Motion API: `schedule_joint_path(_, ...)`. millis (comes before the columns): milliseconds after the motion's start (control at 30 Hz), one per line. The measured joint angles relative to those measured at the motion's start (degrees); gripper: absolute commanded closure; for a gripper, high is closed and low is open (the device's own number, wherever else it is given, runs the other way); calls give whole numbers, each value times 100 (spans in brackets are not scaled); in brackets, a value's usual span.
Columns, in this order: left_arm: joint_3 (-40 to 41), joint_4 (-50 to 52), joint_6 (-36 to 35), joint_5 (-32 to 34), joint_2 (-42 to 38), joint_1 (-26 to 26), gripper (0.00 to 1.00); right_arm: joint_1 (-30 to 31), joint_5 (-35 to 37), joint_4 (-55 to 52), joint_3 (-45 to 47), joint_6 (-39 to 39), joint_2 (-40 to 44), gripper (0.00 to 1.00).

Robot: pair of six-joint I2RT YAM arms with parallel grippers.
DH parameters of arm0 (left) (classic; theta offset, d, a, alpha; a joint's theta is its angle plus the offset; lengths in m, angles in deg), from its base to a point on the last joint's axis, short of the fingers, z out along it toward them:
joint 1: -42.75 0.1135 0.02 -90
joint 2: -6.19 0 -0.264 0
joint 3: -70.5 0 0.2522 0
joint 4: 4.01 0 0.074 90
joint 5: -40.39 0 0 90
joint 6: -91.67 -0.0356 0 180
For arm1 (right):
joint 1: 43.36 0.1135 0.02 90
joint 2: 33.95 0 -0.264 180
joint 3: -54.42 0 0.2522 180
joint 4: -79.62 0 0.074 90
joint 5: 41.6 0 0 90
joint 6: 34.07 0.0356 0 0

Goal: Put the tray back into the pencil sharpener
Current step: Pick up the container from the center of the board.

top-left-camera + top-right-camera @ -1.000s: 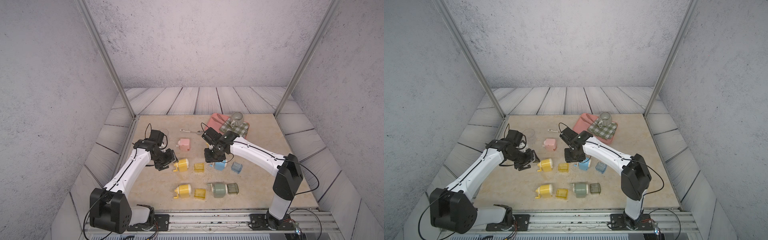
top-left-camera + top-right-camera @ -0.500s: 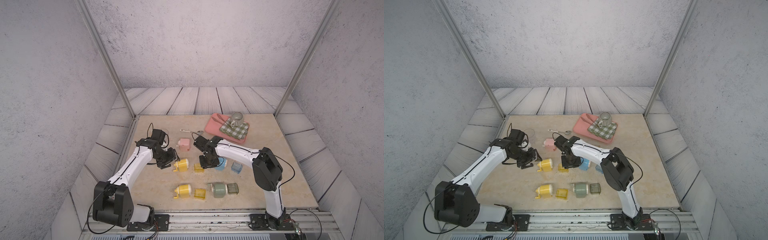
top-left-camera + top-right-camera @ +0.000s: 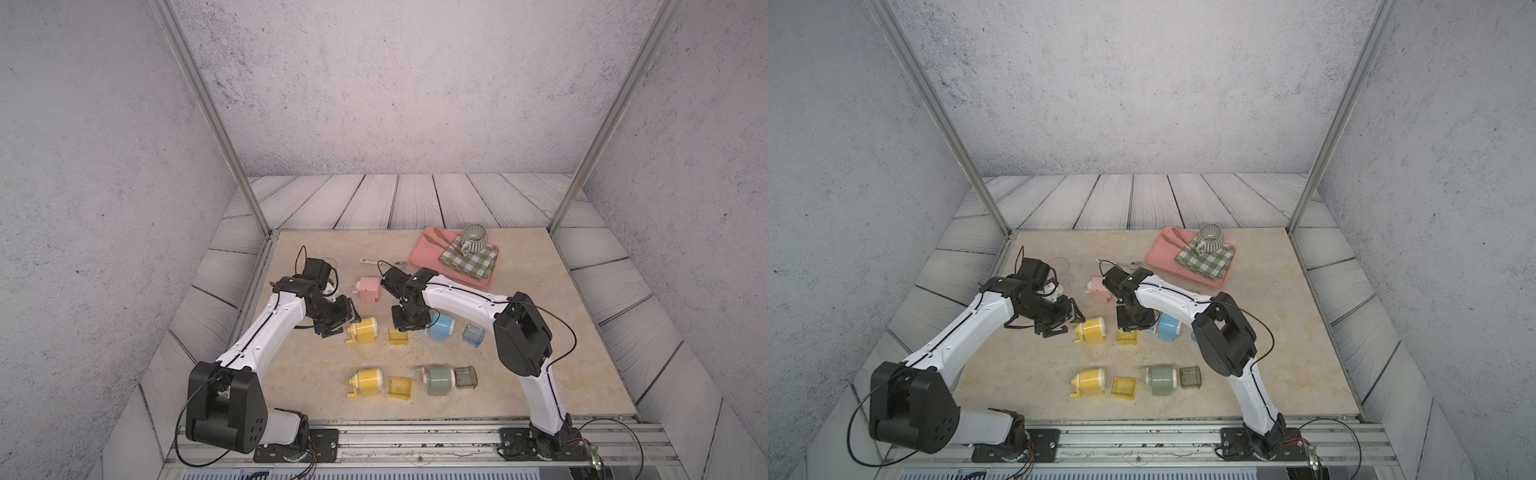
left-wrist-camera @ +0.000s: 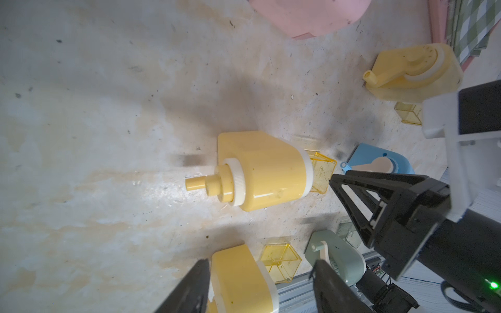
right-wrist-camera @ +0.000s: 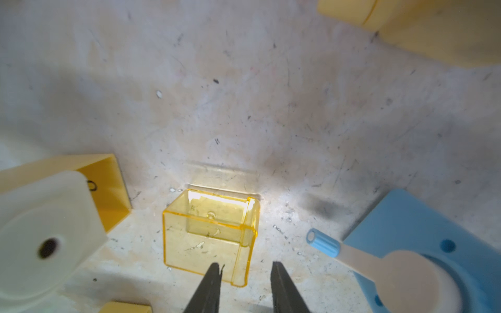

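Right gripper [image 5: 244,264] is over the far yellow tray [image 5: 211,235], fingers apart, astride its side wall. The tray rests on the table [image 3: 519,270], just right of the far yellow sharpener [image 3: 365,330], not inserted. Left gripper [image 4: 260,262] is just left of that sharpener, fingers spread, empty.

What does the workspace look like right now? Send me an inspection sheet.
Surface: beige stone-look tabletop, dark specks scattered.
Job's things: yellow plastic crank pencil sharpener; its clear yellow plastic tray out, beside it, not touching.
Clutter: pink sharpener, blue sharpener, green sharpener, another yellow sharpener; loose blue tray, smoky tray, second yellow tray; pink serving tray holding checked cloth and striped mug.
Hands: left hand open, empty, above the surface; right hand open, straddling one wall of that tray.
Cables: black cables loop off both arms, none seen snagged.
Surroundings: grey textured walls, metal frame posts, plank floor.
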Motion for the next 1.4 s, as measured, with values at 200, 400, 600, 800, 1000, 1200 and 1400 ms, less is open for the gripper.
schedule_joint_path(200,0,-7,-7,-22,0,17,36,4,11,-140,-13,13,-201,70)
schedule_joint_path(400,0,-17,-9,-44,0,33,36,7,94,-227,-192,13,-208,77)
schedule_joint_path(600,2,-24,-13,-83,0,68,36,26,138,-293,-315,15,-240,78)
schedule_joint_path(800,15,-33,-28,-109,0,90,36,37,144,-323,-337,37,-420,82)
schedule_joint_path(1000,26,-44,-55,-125,0,101,37,46,144,-334,-339,66,-457,88)
schedule_joint_path(1200,26,-46,-87,-131,0,120,37,61,186,-376,-367,90,-459,95)
schedule_joint_path(1400,125,-186,-98,-223,0,120,34,105,354,-664,-785,55,-468,100)
